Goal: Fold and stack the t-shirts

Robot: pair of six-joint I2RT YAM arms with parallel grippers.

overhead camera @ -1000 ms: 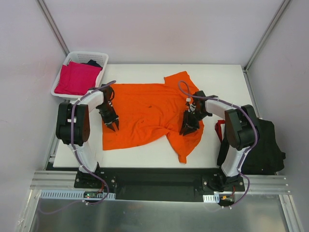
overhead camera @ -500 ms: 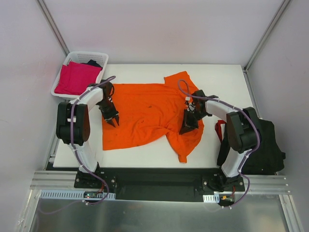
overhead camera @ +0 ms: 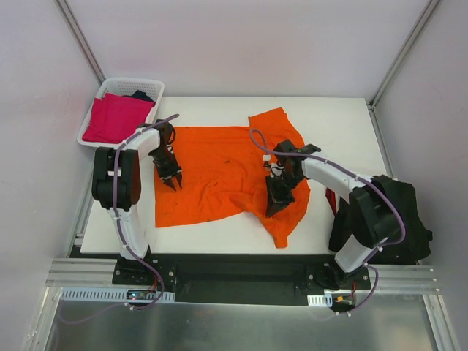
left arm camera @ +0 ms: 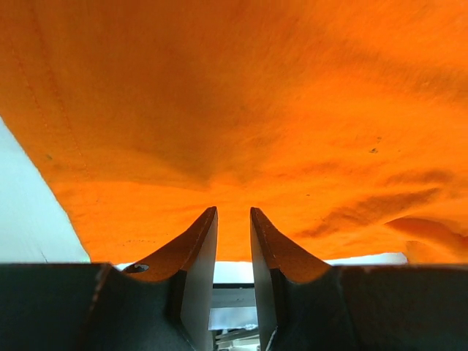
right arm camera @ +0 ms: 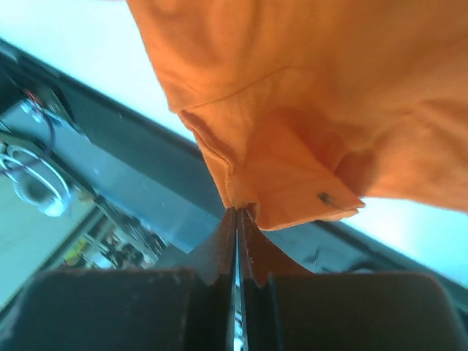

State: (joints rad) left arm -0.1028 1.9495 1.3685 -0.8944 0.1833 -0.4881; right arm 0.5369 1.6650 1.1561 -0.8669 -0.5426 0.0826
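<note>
Bright orange cloth t-shirt (overhead camera: pixel 219 172) lies spread and rumpled across the middle of the white table (overhead camera: pixel 336 117). One sleeve points to the far side and a crumpled flap trails toward the near edge. Its right part is bunched under the right arm (overhead camera: pixel 329 172), so the outline there is hard to read.

A heap of black cloth with a red trim (overhead camera: pixel 402 219) sits off the table's right edge, partly hidden behind that arm.

At the far left corner stands a white plastic lattice basket (overhead camera: pixel 121 82) holding a magenta-pink folded cloth (overhead camera: pixel 117 117). A dark item behind it is mostly covered.

The right gripper (right arm camera: pixel 238 210) is clenched on a hem fold of the orange shirt, with the cloth hanging from its tips. The left gripper (left arm camera: pixel 234 212) sits over the shirt's left part, its jaws a narrow slit apart with nothing between them.
</note>
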